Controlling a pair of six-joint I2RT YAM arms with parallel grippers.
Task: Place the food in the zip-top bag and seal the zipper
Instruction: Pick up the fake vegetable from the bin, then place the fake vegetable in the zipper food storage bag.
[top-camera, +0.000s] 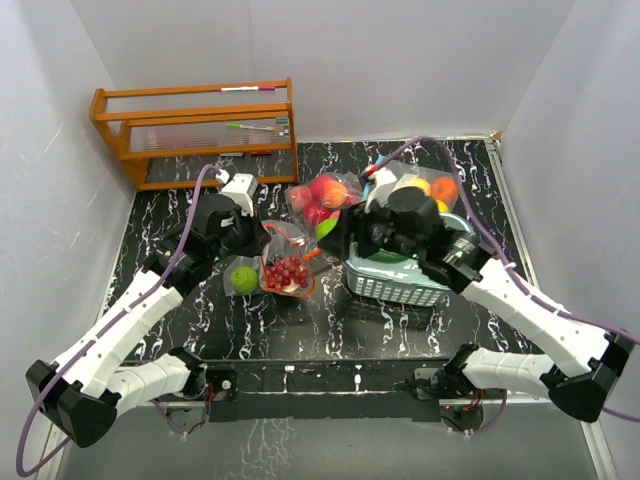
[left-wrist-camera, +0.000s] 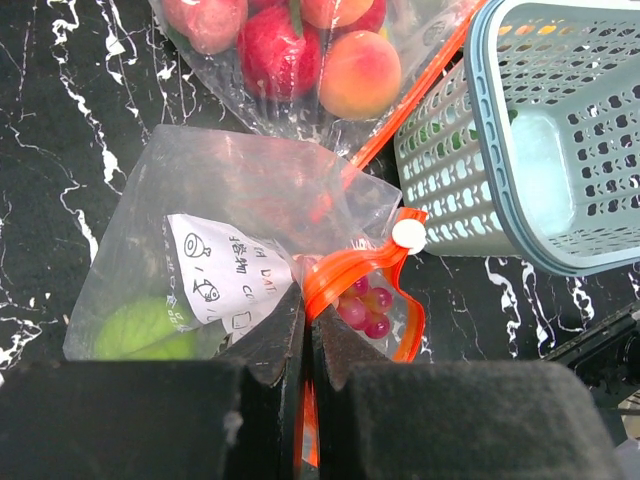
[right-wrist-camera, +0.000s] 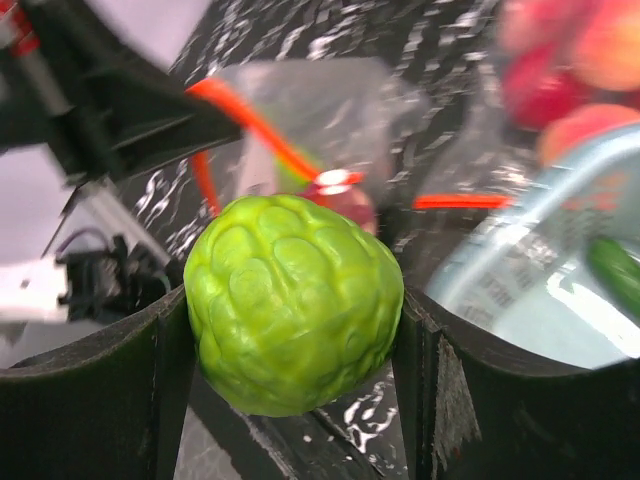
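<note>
The clear zip-top bag (left-wrist-camera: 250, 215) with an orange zipper rim and a white slider (left-wrist-camera: 408, 234) lies on the black marbled table. Inside it are pink-red grapes (left-wrist-camera: 365, 305) and a green fruit (left-wrist-camera: 145, 330). My left gripper (left-wrist-camera: 309, 302) is shut on the bag's orange rim and holds the mouth up. My right gripper (right-wrist-camera: 295, 320) is shut on a bumpy green toy fruit (right-wrist-camera: 295, 300), held above the table just short of the bag's mouth (right-wrist-camera: 250, 120). From above, the bag (top-camera: 285, 272) sits between the left gripper (top-camera: 260, 233) and the right gripper (top-camera: 333, 232).
A second clear bag (top-camera: 325, 195) holding red and peach fruits lies behind the open bag. The teal slatted basket (top-camera: 400, 282) stands to the right, under my right arm, with more fruits (top-camera: 430, 187) behind it. A wooden rack (top-camera: 195, 130) stands at the back left.
</note>
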